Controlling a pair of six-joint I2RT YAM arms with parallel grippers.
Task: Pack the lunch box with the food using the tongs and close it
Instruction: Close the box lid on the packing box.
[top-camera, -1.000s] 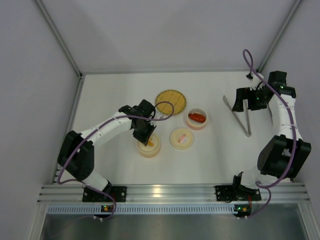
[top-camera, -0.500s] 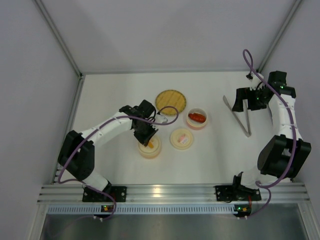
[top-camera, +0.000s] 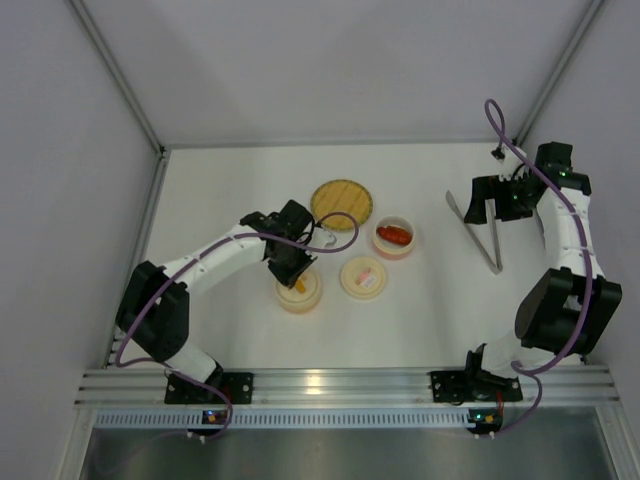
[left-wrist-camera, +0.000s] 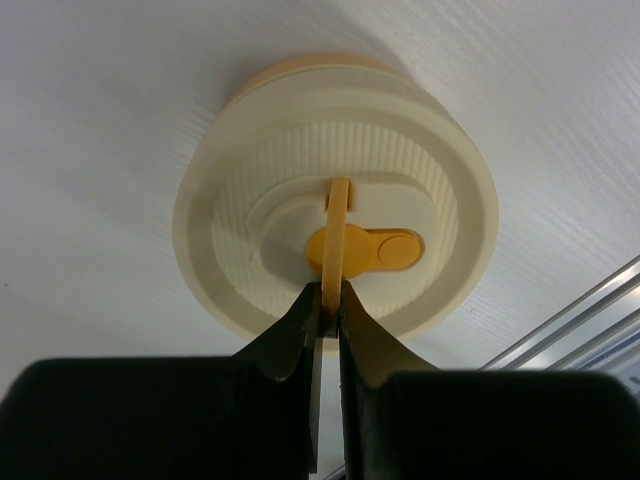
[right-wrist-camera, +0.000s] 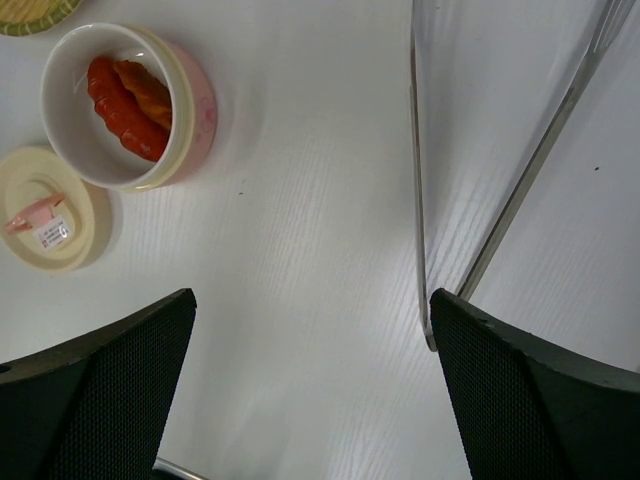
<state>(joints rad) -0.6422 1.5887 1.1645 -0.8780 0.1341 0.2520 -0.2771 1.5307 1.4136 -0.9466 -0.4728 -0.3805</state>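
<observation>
The tongs (top-camera: 495, 250) lie flat on the counter (top-camera: 230, 190) at the right. Their long way runs up and down the frame, joined end low, open ends up. The right gripper (top-camera: 482, 210) hangs over the open ends, fingers wide apart. The left arm bends inward, and the left gripper (left-wrist-camera: 326, 300) pinches the yellow tab (left-wrist-camera: 338, 240) on a round cream lid (left-wrist-camera: 240, 230). A pink bowl (right-wrist-camera: 195, 110) holds red sausage pieces (right-wrist-camera: 115, 95).

White table (top-camera: 230, 170), pale grey walls (top-camera: 330, 70)
</observation>
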